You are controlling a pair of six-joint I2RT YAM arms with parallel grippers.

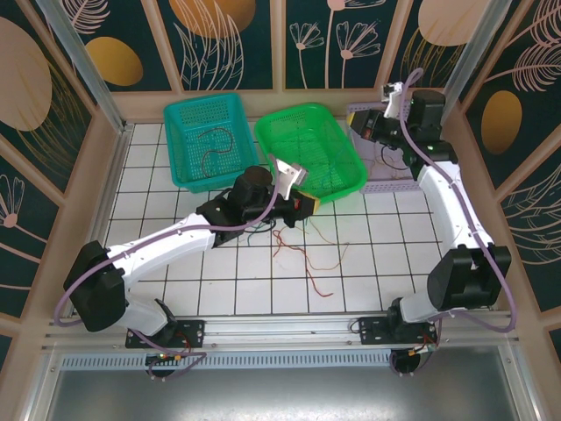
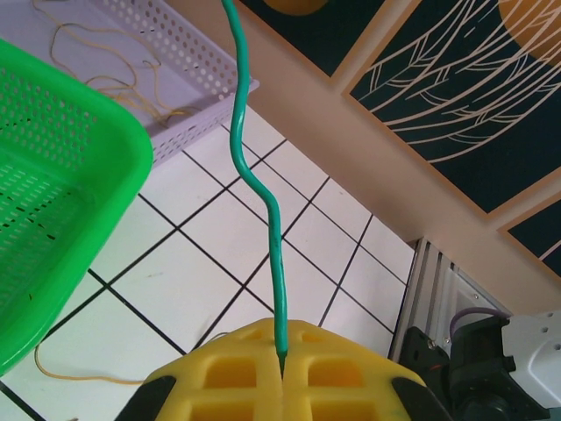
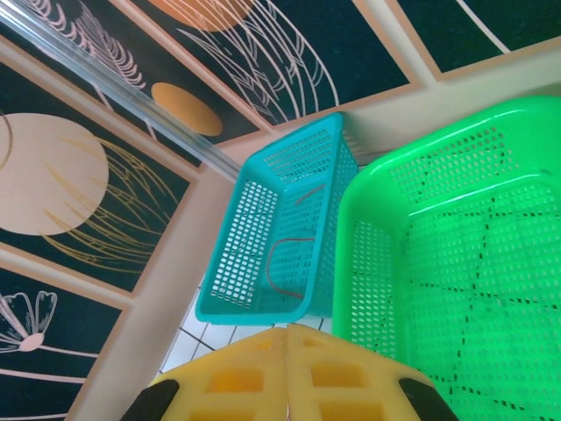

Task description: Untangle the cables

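Clamping the green wire [image 2: 263,202], the left gripper [image 2: 282,353] should pull it slowly clear of the tangle [image 1: 302,250]; the right gripper [image 3: 287,338] sits closed.

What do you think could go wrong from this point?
The left arm's jaws hold the thin green wire only at their very tips, so it may slip free. If its far end is looped into the loose wires on the tiles, pulling might drag them along or tighten the knot. It also runs past the lavender basket and could catch on its corner.
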